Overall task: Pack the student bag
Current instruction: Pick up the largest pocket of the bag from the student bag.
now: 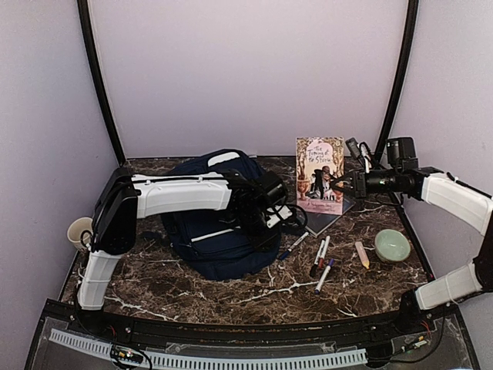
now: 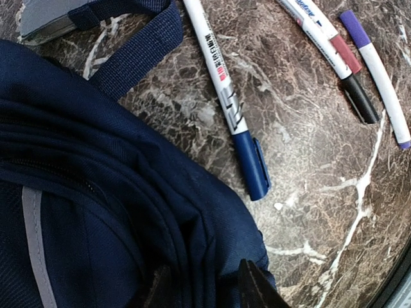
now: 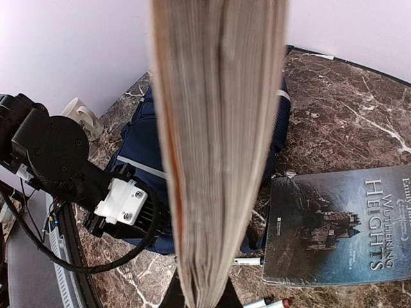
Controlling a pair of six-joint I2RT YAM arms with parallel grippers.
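I've got right tool pinching Taming of the Shrew paperback upright, left tool at navy backpack, grip unclear; next needs its opening spread.

A robot lab: white robot arms stand at a dark marble desk, with plain pale walls all round.

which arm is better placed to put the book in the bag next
Right. The right tool is shut on the upright book beside the bag. The left tool is down on the bag's fabric and carries nothing to pack; it looks better suited to steadying the bag.
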